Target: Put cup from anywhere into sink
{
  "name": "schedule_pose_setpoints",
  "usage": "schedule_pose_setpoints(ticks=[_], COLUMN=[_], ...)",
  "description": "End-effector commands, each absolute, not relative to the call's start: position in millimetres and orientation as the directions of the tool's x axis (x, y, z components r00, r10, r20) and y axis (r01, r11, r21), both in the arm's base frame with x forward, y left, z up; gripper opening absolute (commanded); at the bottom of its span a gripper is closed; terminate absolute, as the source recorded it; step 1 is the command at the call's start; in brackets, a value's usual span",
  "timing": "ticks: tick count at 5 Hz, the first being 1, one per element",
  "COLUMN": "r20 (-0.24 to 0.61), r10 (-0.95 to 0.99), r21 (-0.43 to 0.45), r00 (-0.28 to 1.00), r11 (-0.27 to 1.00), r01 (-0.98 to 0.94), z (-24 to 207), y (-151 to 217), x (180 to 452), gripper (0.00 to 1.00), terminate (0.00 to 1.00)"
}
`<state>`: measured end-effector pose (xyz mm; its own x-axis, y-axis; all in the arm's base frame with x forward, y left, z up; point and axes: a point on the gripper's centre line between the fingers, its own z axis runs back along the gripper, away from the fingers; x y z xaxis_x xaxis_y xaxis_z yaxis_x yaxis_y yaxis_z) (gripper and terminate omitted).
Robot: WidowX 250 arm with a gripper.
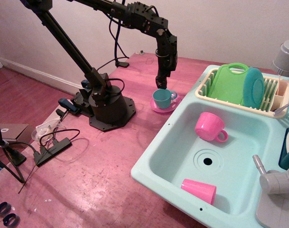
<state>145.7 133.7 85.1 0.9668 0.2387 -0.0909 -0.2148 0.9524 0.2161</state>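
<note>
The gripper (161,86) points straight down right over the teal cup (162,98), its tips at the cup's rim. Whether the fingers are spread or pinching the rim cannot be told from this angle. The cup stands upright on a pink saucer (172,108) on the table (101,171), just left of the sink (177,142). Inside the sink lie a pink mug (209,126) and a pink tumbler (199,190) on its side.
</note>
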Motion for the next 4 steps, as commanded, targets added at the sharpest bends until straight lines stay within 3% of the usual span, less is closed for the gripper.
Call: schedule_pose_setpoints(ticks=[1,3,4], r20=[-0.091,-0.137,-0.139], r10=[0.239,0.200,0.173], r21=[0.216,0.190,0.199], r00=[0.967,0.970,0.975], r11=[0.952,0.966,0.969], r01=[-0.215,-0.173,-0.144], z=[85,40,32], y=[134,120,122], x=[146,133,132], gripper=[1.00,1.00,1.00], terminate=[0.00,0.00,0.00])
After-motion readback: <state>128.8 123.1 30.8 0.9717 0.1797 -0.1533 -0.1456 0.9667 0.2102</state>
